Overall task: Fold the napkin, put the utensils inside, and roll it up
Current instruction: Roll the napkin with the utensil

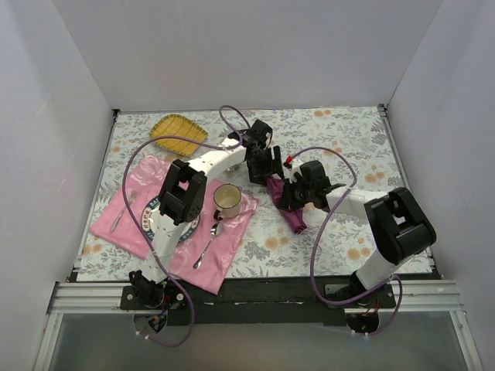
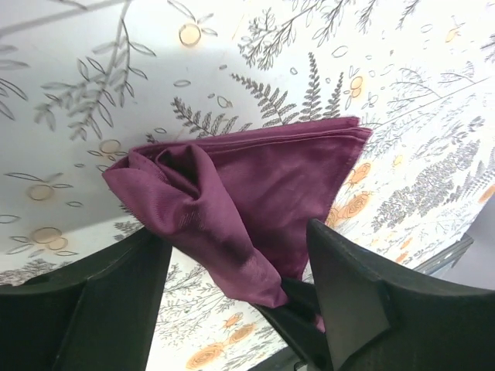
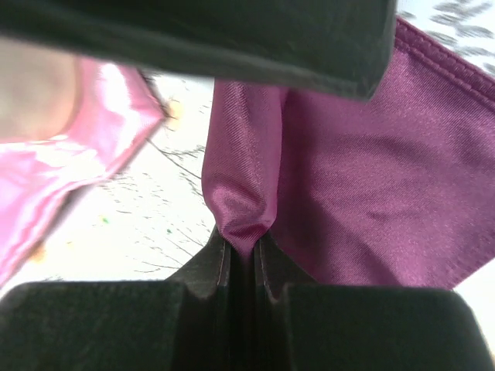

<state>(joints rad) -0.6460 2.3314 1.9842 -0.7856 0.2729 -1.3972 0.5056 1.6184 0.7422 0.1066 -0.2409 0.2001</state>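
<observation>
The dark purple napkin (image 1: 292,215) hangs bunched just above the floral tablecloth, right of centre. My right gripper (image 1: 285,197) is shut on a pinched fold of the napkin (image 3: 371,178), and the fold sits between the jaws of the right gripper (image 3: 244,239). My left gripper (image 1: 263,166) is right above it, open. In the left wrist view the napkin (image 2: 263,178) lies folded in a point between the spread fingers of the left gripper (image 2: 232,232), touching neither. The utensils are on the pink placemat.
A pink placemat (image 1: 224,247) at the front left carries a plate (image 1: 152,216), a cream mug (image 1: 227,201), a silver spoon (image 1: 207,247) and a silver fork (image 1: 117,216). A yellow dish (image 1: 178,130) sits at the back left. White walls enclose the table.
</observation>
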